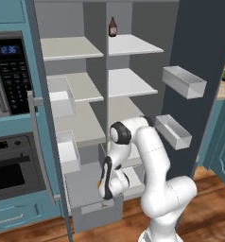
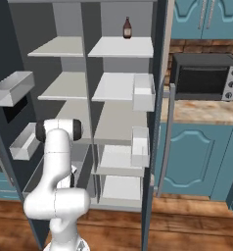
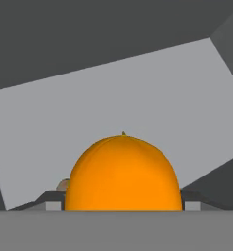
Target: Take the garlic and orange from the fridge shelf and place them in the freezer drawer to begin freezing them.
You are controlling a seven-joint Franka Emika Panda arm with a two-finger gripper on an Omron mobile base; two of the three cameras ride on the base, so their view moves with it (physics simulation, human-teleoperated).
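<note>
While the arm bends low over the pulled-out freezer drawer (image 1: 93, 208), the gripper (image 3: 122, 206) has its fingers spread wide around the orange (image 3: 123, 174), which sits squarely between them and looks held. The drawer's pale grey floor lies straight ahead of the hand beyond the fruit, so the coming move, as I judge it, is simply to lower it further into the drawer.
</note>
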